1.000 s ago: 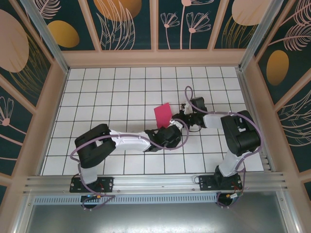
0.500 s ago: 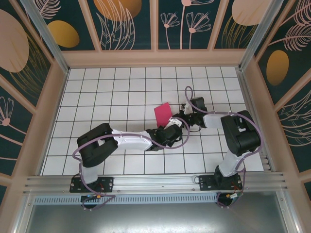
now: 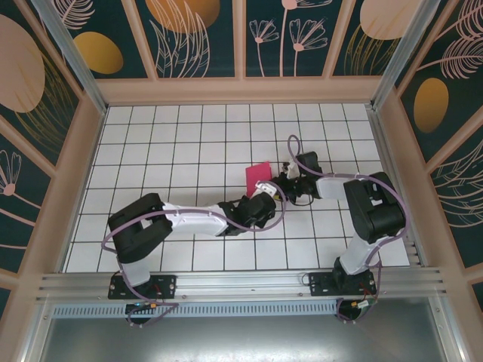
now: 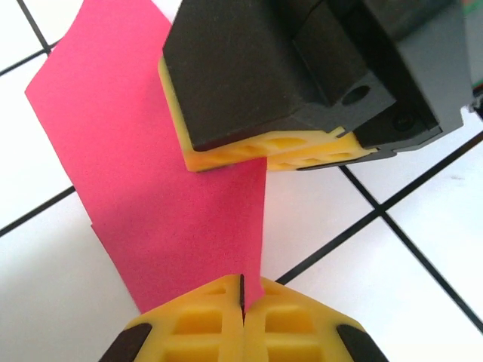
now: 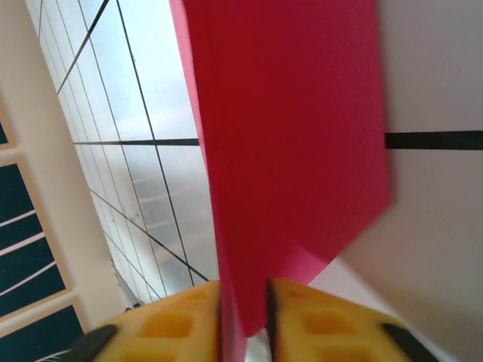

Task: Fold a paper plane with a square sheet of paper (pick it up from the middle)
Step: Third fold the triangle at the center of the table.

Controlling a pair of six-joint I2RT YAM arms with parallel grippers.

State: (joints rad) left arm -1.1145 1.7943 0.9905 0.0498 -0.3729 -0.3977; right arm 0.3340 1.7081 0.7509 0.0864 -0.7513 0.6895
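At mid-table, left gripper (image 4: 242, 286) pinches the pink paper and right gripper (image 5: 243, 300) is slightly open around it (image 4: 151, 173).

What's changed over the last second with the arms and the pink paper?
The pink paper has shifted slightly right, and the left arm has swung its elbow out leftward. The left gripper has closed on it and the right gripper has opened slightly around it; the right arm barely moved.
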